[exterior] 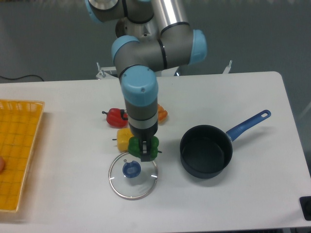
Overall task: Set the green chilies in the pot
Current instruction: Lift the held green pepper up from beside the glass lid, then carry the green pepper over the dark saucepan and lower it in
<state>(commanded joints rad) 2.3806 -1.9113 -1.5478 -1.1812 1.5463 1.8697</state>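
Near the middle of the white table (63, 97), the gripper (145, 154) is seen pointing straight down, with its fingers closed on the green chilies (137, 144), a small glossy green toy pepper. The pepper is held clear of the table surface, just above the far right edge of the round glass lid (133, 176), which lies flat on the table with its blue knob (131, 168) in the centre. To the right of the gripper, a short way apart, the pot (206, 151) is placed upright; its inside is dark and nothing is seen in it. Its long blue handle (248, 124) is pointed to the far right. Just to the left of the held pepper, a yellow pepper (123, 136) is found on the table, and a red pepper (115, 117) is lying a little farther back and to the left. An orange pastry-like item (162, 114) is partly hidden behind the arm (141, 97). At the left edge of the table, a yellow basket (19, 145) is seen, only partly in view
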